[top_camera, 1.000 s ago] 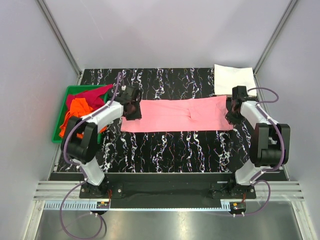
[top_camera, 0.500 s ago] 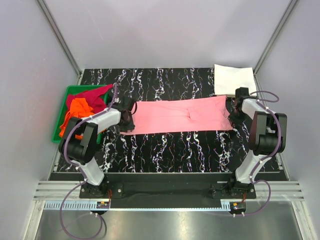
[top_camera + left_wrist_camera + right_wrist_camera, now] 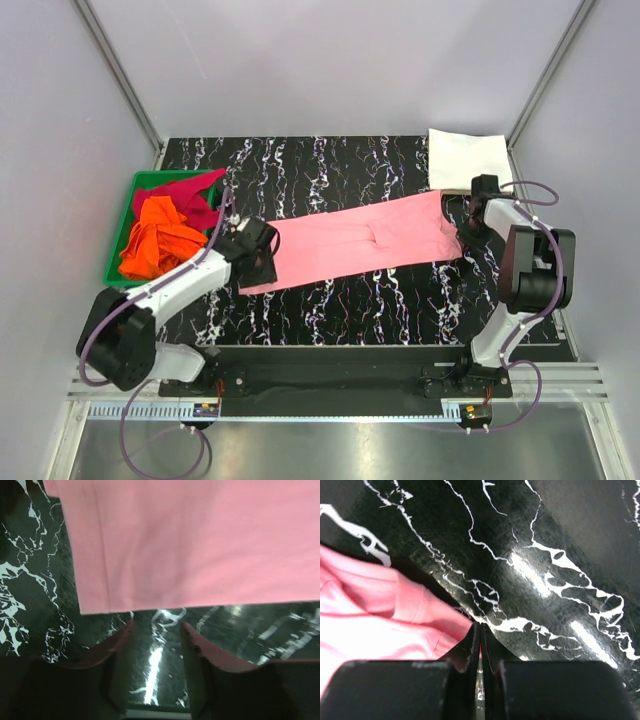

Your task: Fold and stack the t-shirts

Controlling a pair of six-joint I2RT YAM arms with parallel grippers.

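Observation:
The light pink t-shirt [image 3: 350, 240] lies on the black marbled table as a long folded strip, slanting down toward the left. My left gripper [image 3: 262, 262] sits at its near left corner. In the left wrist view that gripper [image 3: 157, 626] is open, with only table between its fingers, and the pink hem [image 3: 200, 540] lies just past the tips. My right gripper [image 3: 462, 232] is at the strip's right end. The right wrist view shows it [image 3: 480, 627] shut on the pink cloth [image 3: 380, 620], a sliver of which shows between the jaws. A folded white t-shirt [image 3: 468, 158] lies at the back right.
A green tray [image 3: 118, 232] at the left edge holds a crumpled orange t-shirt [image 3: 155, 235] and a dark magenta-red t-shirt [image 3: 190, 195]. Grey walls and metal frame posts close in the table on three sides.
My left arm has swung toward the near edge, dragging the shirt's left end so the strip now slants. Its jaws have widened and let go of the hem. The right gripper has hardly moved.

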